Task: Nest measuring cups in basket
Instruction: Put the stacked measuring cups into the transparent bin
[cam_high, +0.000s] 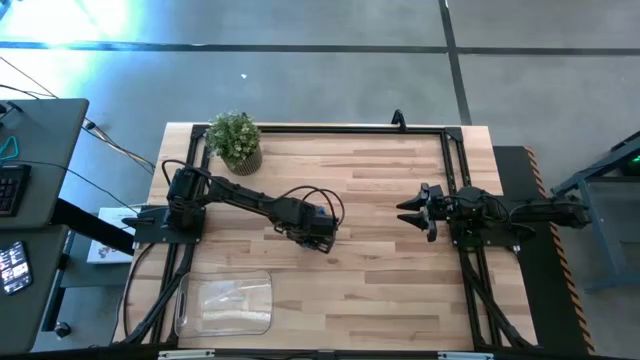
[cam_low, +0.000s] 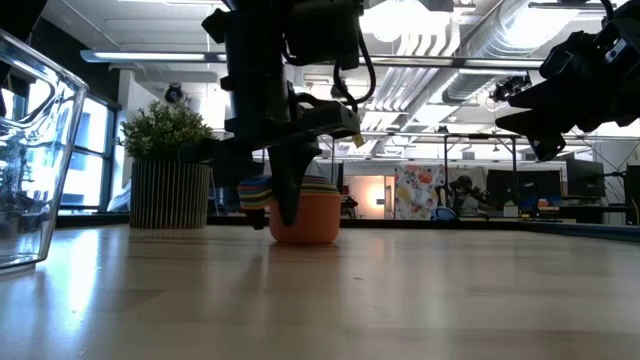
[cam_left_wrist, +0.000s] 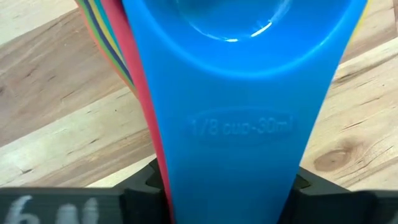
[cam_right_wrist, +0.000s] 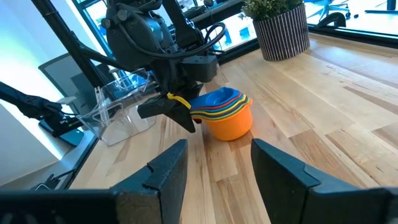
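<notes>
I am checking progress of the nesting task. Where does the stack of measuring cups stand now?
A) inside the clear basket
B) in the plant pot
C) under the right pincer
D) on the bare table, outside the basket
D: the nested measuring cups stand on the wooden table, apart from the basket.

One nested stack of measuring cups (cam_right_wrist: 225, 115) stood on the single wooden tabletop (cam_high: 380, 190). In the right wrist view, more than five coloured rims could be seen in that stack: blue on top, then red, and others down to the orange outer cup; whether more cups sat inside could not be told. One clear basket (cam_high: 224, 304) lay on the tabletop. One potted plant (cam_high: 236, 141) stood there too. Two robot arms were present, each ending in one gripper: the left gripper (cam_right_wrist: 180, 112) and the right gripper (cam_high: 420, 212), so two grippers in all, each with two jaws.
</notes>
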